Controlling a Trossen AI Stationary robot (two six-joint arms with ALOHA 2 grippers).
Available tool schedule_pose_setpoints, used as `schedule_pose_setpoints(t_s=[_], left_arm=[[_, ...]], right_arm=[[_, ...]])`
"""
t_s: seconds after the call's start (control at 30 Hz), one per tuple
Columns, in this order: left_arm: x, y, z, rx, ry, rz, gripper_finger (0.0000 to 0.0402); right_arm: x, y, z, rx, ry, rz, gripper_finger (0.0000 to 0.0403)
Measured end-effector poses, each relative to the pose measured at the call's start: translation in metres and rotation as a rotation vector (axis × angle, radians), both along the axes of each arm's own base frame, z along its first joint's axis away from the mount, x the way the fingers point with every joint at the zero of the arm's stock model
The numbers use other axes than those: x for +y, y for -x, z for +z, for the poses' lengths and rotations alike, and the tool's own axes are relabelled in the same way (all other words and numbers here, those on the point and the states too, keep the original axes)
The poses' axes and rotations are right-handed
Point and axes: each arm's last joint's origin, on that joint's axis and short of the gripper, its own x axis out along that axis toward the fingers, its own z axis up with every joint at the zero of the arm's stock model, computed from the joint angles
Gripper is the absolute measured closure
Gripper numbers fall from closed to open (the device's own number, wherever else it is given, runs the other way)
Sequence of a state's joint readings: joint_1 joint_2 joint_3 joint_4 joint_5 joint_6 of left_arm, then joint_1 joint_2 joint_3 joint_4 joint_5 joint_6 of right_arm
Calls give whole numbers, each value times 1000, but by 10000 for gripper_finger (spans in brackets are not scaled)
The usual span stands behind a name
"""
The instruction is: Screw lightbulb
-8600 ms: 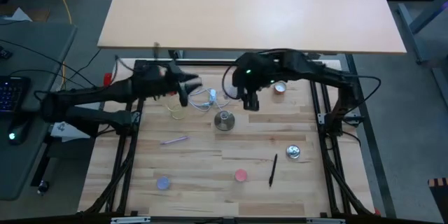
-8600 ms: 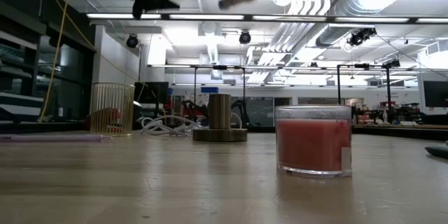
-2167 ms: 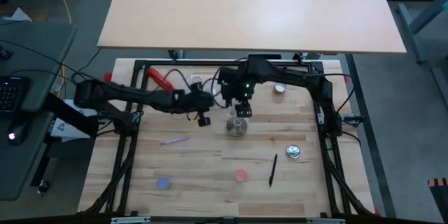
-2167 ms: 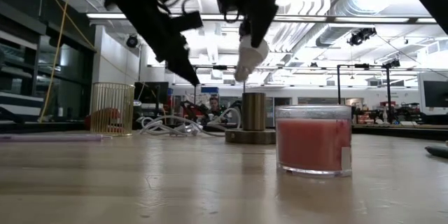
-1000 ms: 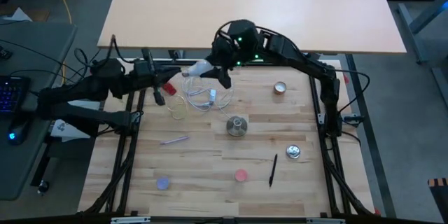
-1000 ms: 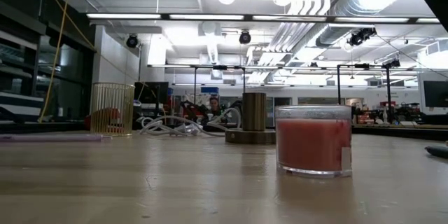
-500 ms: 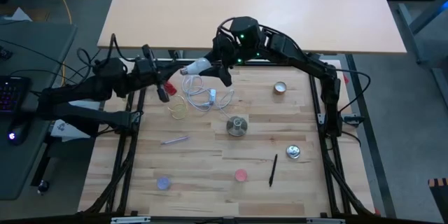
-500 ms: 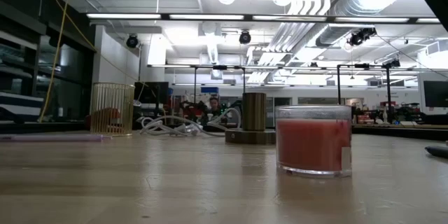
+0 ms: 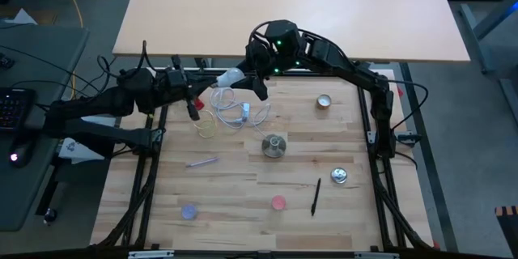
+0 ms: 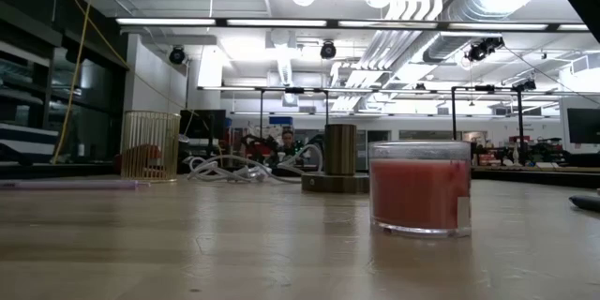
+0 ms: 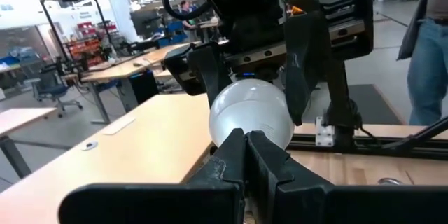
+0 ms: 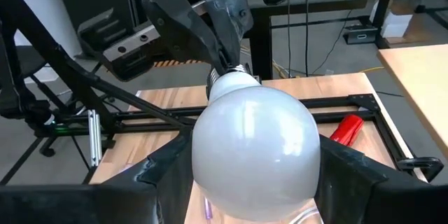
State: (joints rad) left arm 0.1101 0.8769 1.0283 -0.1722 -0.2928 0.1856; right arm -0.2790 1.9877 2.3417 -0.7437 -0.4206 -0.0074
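My right gripper (image 9: 243,78) is clamped on the globe of the small white frosted lightbulb (image 9: 229,76), held high over the table's far edge. Its long axis lies level, silvery screw base toward my left gripper (image 9: 191,105), whose fingers (image 11: 241,155) are pinched together at that base; grip on it unclear. The grey round metal socket stand (image 9: 275,146) sits well apart, nearer the right arm. A white coiled cable (image 9: 235,112) lies between.
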Motion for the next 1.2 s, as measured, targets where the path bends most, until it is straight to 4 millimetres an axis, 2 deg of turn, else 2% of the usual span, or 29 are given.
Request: schedule_pose_setpoints(t_s=[0.73,0.8,0.9,0.97,1.03,1.1,1.2], left_arm=[[1,-10,-12,69,69,7,402],[1,-9,-10,61,38,12,402],[1,1,3,-11,-41,30,401],[0,13,19,-69,-98,59,401],[0,25,29,-102,-127,110,402],[0,31,28,-87,-113,136,402],[0,25,13,-3,-15,110,402]], right_arm=[[-1,1,2,-19,-3,17,173],[-1,1,2,-18,1,19,173],[0,9,6,3,36,34,173],[2,20,5,76,44,24,173],[7,28,-4,204,75,9,173],[15,35,-18,386,117,-14,173],[32,38,-43,632,176,-14,173]])
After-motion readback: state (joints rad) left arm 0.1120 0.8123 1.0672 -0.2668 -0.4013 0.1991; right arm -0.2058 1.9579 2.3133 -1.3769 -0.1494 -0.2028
